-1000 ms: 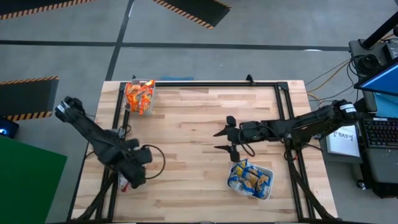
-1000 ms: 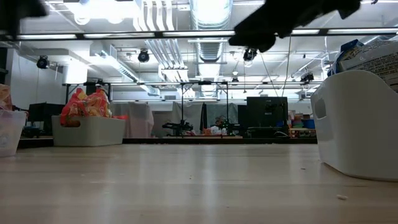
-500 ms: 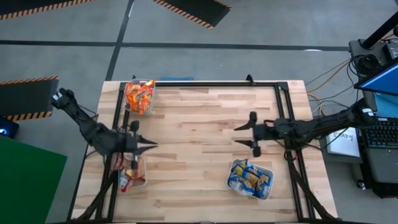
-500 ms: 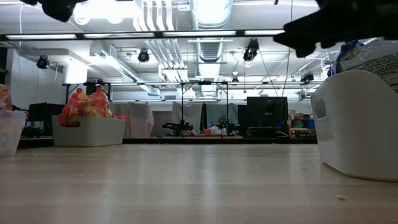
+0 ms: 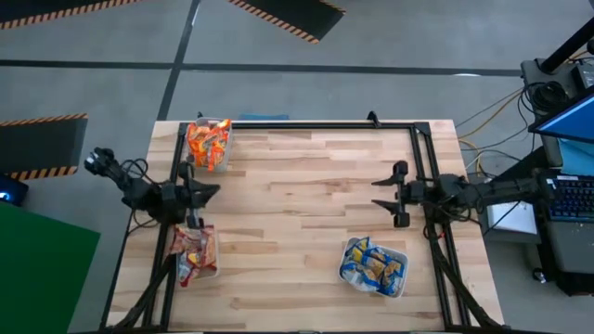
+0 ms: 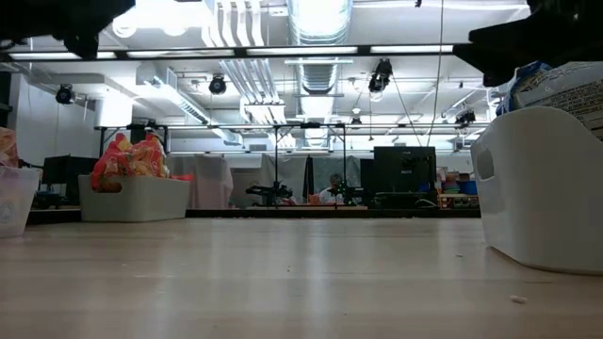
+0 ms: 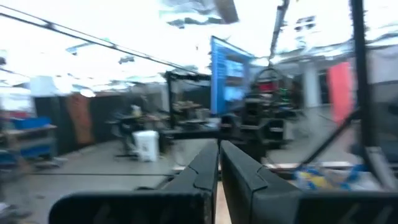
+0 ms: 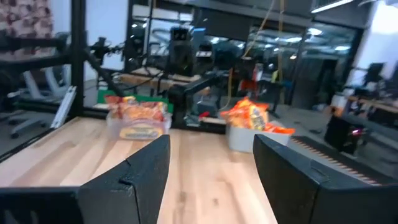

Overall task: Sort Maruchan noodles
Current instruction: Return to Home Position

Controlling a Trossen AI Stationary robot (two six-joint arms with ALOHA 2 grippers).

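**A:** Where are the noodles sitting?

**B:** All in bins, three lots. The blue packs (image 5: 373,266) are heaped in the white bin (image 5: 403,276) on the right arm's side of the tabletop (image 5: 297,232). The red packs (image 5: 193,250) lie in a clear tub (image 5: 176,271) at the edge on the left arm's side. The orange packs (image 5: 208,142) fill a corner bin (image 5: 191,158) further along that same side, well apart from the blue ones.

**A:** And the arms, are they holding anything?

**B:** Nope, neither. The left pincer (image 5: 212,190) hangs at the left edge between the corner bin and the clear tub, close to the tub. Its wrist view shows the fingers (image 7: 202,171) pressed almost together, just a sliver of gap and nothing in it. The right pincer (image 5: 385,195) is over by the right-hand frame rail, near the white bin but not above it. Its fingers (image 8: 146,168) are about half open and empty.

**A:** What about the low camera?

**B:** The white bin sits big at the right, the corner bin is small in the distance, and the arms are only dark shapes along the top.
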